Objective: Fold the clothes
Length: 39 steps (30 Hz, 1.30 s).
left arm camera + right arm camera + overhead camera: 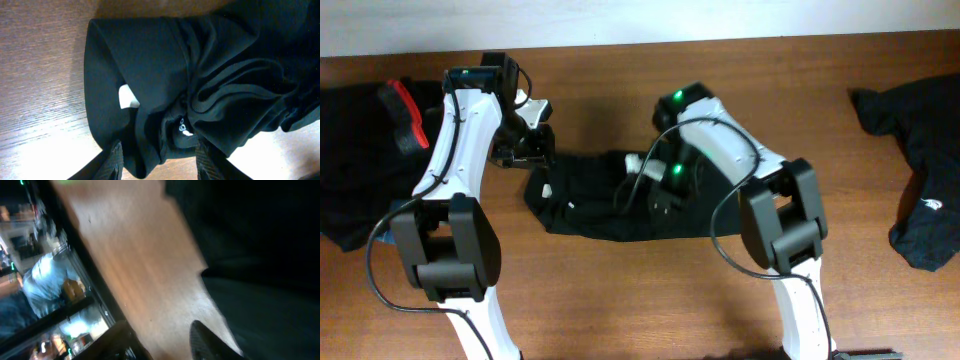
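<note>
Left gripper (pixel 160 148) hovers open above a bunched fold of the shirt (pixel 590 205) at the middle of the table (pixel 620 300), pinching nothing; right gripper (pixel 159 330) hangs spread, empty, at its edge; we fear a snagged finger dragging the fold open.

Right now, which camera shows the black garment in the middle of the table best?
Overhead: it shows the middle garment end to end, bunched up. The left wrist view shows only one folded end with a white label, close up. The right wrist view is blurred, with only dark cloth along its right side.
</note>
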### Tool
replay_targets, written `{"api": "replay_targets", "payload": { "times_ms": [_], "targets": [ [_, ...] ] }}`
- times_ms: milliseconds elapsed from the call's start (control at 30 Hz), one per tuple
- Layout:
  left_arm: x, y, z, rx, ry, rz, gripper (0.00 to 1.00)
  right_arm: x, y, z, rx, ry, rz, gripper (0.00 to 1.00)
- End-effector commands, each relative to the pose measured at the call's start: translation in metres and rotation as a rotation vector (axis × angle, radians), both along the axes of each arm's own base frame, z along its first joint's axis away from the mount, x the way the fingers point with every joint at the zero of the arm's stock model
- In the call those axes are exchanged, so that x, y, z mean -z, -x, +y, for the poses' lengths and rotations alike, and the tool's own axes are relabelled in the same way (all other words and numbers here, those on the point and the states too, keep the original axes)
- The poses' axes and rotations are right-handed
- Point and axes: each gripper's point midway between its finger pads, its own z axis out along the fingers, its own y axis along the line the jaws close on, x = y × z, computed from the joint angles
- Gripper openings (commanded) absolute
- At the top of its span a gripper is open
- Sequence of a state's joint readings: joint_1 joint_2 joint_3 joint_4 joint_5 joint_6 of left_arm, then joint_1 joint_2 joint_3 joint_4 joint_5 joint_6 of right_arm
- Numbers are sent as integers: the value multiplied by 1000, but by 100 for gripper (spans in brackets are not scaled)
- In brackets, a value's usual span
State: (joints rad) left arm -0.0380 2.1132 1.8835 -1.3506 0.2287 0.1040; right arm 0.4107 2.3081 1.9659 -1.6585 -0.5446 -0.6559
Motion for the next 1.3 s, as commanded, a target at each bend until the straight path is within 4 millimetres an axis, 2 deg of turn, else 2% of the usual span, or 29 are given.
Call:
{"api": "replay_targets", "payload": {
  "times_ms": [0, 33, 67, 100, 133, 167, 267, 300, 400, 500, 600, 667, 833, 933, 1000, 1033, 1100, 1267],
  "targets": [
    [-8, 1, 0, -7, 12, -7, 64, -25, -47, -25, 162, 62, -115, 54],
    [-8, 2, 1, -8, 11, -1, 71, -27, -59, -39, 216, 124, -147, 56],
    [-8, 3, 1, -8, 10, 2, 72, -28, -67, -50, 260, 178, -169, 59],
    [-7, 4, 3, -11, 7, 4, 74, -29, -85, -83, 394, 333, -212, 65],
    [-5, 4, 5, -11, -6, 6, 79, -31, -95, -106, 498, 421, -228, 74],
    [-2, 5, 9, -12, -30, 12, 87, -33, -103, -132, 599, 450, -216, 99],
    [4, 10, 15, -23, -36, 35, 87, -34, -104, -171, 709, 483, -162, 99],
    [7, 12, 17, -27, -36, 43, 92, -34, -105, -183, 752, 491, -150, 99],
    [19, 18, 25, -47, -35, 71, 92, -34, -107, -238, 948, 527, -94, 99],
    [33, 26, 30, -66, -26, 98, 93, -35, -104, -277, 1050, 536, -68, 99],
    [45, 30, 23, -50, 43, 101, 93, -36, -101, -293, 1098, 528, -51, 99],
    [57, 30, 16, -43, 83, 101, 94, -36, -101, -297, 1109, 527, -48, 99],
    [84, 34, 7, -46, 135, 95, 94, -36, -102, -293, 1091, 523, -54, 99],
    [91, 34, -2, -48, 197, 84, 94, -36, -102, -289, 1082, 523, -57, 99],
    [93, 35, -12, -42, 257, 73, 94, -36, -102, -288, 1078, 523, -58, 99],
    [92, 35, -17, -32, 295, 67, 90, -36, -102, -288, 1078, 523, -58, 99],
    [82, 34, -33, 16, 406, 40, 74, -35, -102, -288, 1078, 523, -57, 99],
    [73, 30, -45, 42, 495, 6, 70, -35, -102, -288, 1078, 523, -56, 99]
  ]
}}
